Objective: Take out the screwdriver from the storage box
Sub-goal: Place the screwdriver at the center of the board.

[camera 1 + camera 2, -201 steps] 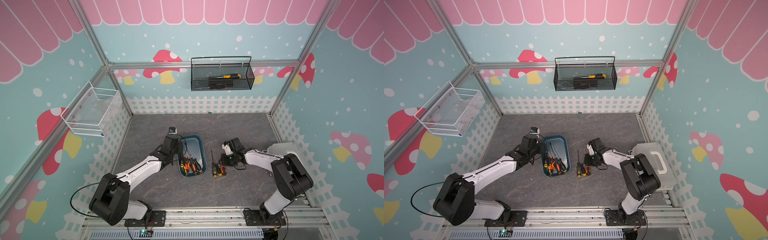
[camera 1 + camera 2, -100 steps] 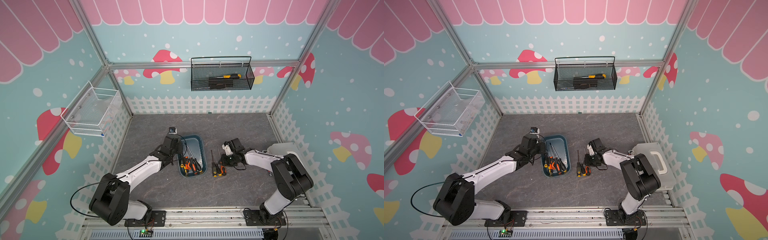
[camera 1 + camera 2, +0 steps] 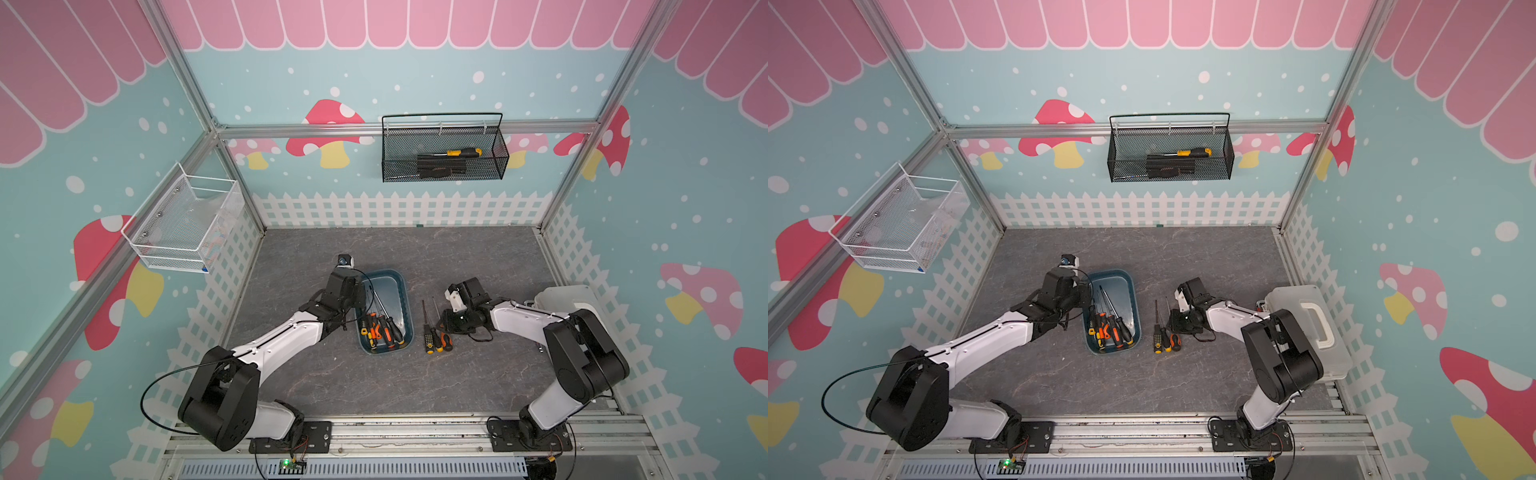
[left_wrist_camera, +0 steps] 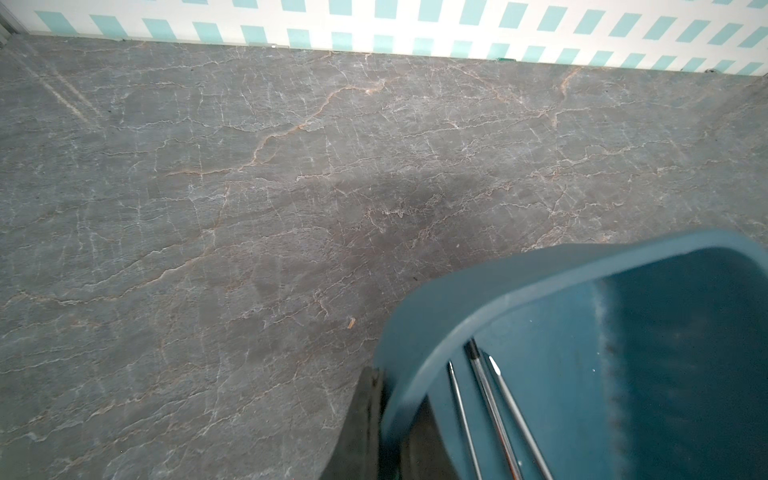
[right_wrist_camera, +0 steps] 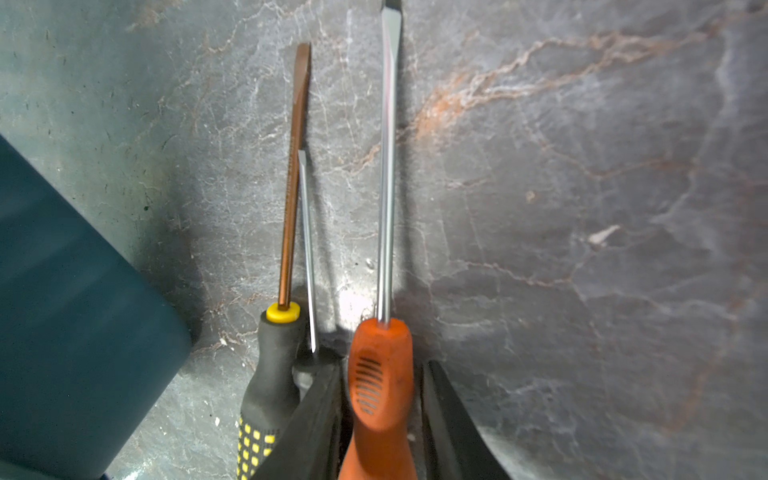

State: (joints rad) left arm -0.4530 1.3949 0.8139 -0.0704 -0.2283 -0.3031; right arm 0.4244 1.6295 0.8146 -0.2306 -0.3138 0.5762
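Observation:
The teal storage box (image 3: 405, 307) (image 3: 1136, 307) sits mid-table holding several screwdrivers (image 3: 380, 328) with orange and black handles. My left gripper (image 4: 386, 399) is shut on the box's left rim (image 4: 457, 299), one finger outside the wall and one inside. Right of the box, three screwdrivers lie on the table. The orange-handled screwdriver (image 5: 386, 208) (image 3: 444, 338) rests between the fingers of my right gripper (image 5: 382, 374) (image 3: 446, 326), which stands open with small gaps beside the handle. Next to it lie a black-and-yellow one (image 5: 274, 365) and a thin one (image 5: 307, 249).
A black wire-mesh basket (image 3: 442, 166) with a yellow-handled tool hangs on the back wall. A white wire basket (image 3: 187, 224) hangs on the left wall. A whitish case (image 3: 1308, 328) with a handle stands at the table's right edge behind my right arm.
My right gripper's jaws have parted slightly around the orange handle. Both arms and the box stay where they were.

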